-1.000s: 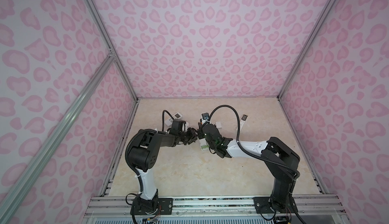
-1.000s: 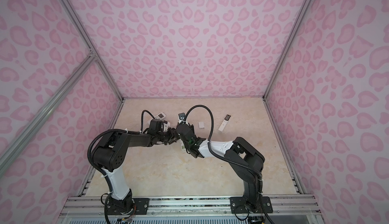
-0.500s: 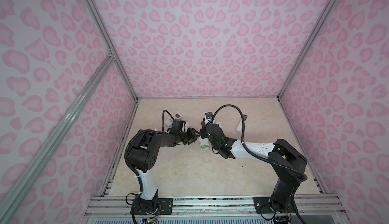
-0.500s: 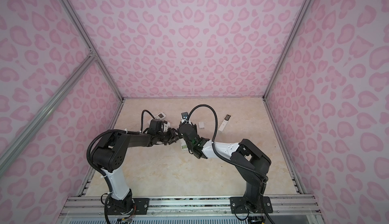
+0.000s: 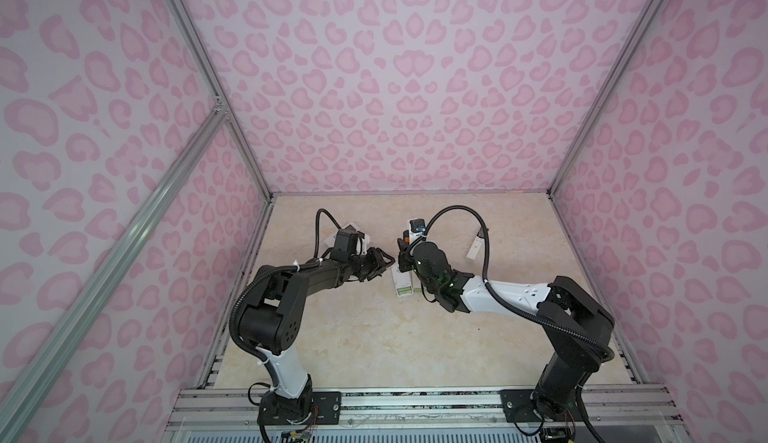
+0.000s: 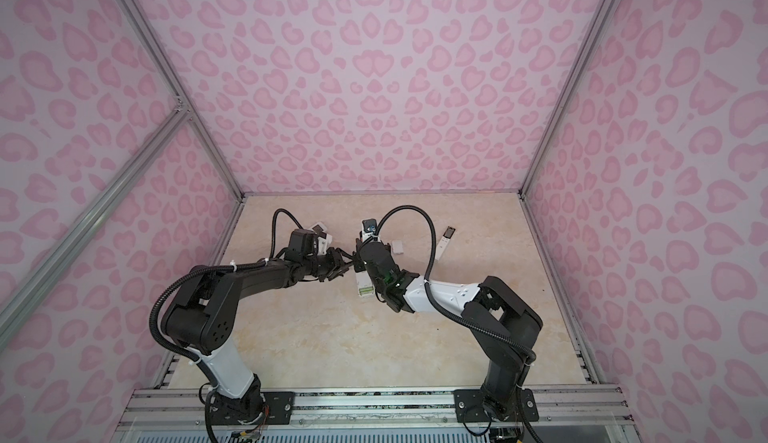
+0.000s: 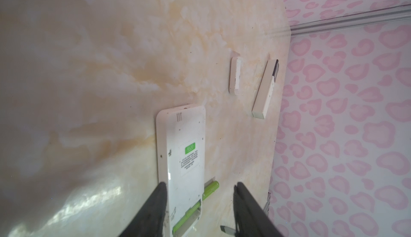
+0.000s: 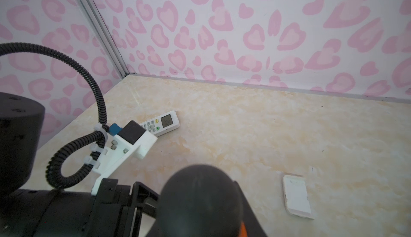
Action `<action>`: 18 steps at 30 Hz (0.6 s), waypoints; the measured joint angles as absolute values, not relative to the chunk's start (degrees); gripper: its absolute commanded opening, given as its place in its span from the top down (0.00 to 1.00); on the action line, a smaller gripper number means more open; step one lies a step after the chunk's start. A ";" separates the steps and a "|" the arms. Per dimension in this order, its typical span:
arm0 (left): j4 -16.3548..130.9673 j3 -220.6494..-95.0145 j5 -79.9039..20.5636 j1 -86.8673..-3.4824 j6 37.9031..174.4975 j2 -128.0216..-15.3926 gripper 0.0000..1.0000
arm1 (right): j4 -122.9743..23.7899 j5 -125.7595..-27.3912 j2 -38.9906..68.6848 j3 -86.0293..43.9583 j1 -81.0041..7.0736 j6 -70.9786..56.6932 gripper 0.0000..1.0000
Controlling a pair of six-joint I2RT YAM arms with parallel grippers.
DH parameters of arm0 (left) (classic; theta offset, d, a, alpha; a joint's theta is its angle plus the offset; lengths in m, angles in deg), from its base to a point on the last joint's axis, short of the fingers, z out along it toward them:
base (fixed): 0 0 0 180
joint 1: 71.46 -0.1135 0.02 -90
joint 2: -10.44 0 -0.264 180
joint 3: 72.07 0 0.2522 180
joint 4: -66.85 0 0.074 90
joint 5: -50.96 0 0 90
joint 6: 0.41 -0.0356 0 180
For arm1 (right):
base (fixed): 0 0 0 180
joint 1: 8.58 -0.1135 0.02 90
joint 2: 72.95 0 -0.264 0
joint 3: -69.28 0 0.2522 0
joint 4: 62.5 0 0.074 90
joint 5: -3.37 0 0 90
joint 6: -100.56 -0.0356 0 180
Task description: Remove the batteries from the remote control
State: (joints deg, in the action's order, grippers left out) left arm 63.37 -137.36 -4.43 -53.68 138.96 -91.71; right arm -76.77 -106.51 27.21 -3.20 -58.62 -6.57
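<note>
Batteries point(image 7: 188, 217) sit in the opened remote point(image 7: 181, 158); my left gripper point(image 7: 200, 184) spread astride it, right gripper point(image 5: 401, 254) closed on a dark object.

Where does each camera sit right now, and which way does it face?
Top views: high at the front, looking down on the table; both arms show, left gripper and right gripper both at the face-down remote.
Left wrist: behind the open left gripper, looking along that remote; both fingers show.
Right wrist: low, facing the back wall; the left arm's camera mount shows.
Shared: both wrists see the white cover.
</note>
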 measured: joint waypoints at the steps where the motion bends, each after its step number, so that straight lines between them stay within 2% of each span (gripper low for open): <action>1: 63.09 -137.47 -4.58 -53.88 138.87 -92.17 0.48 | -76.75 -106.16 27.21 -2.96 -58.58 -6.90 1.00; 9: 61.62 -140.48 -4.45 -54.16 138.87 -97.64 0.53 | -76.77 -105.68 24.30 0.23 -57.95 -7.73 1.00; 18: 61.69 -149.64 -2.16 -51.76 138.02 -105.90 0.55 | -76.93 -105.65 22.11 3.95 -57.16 -8.38 1.00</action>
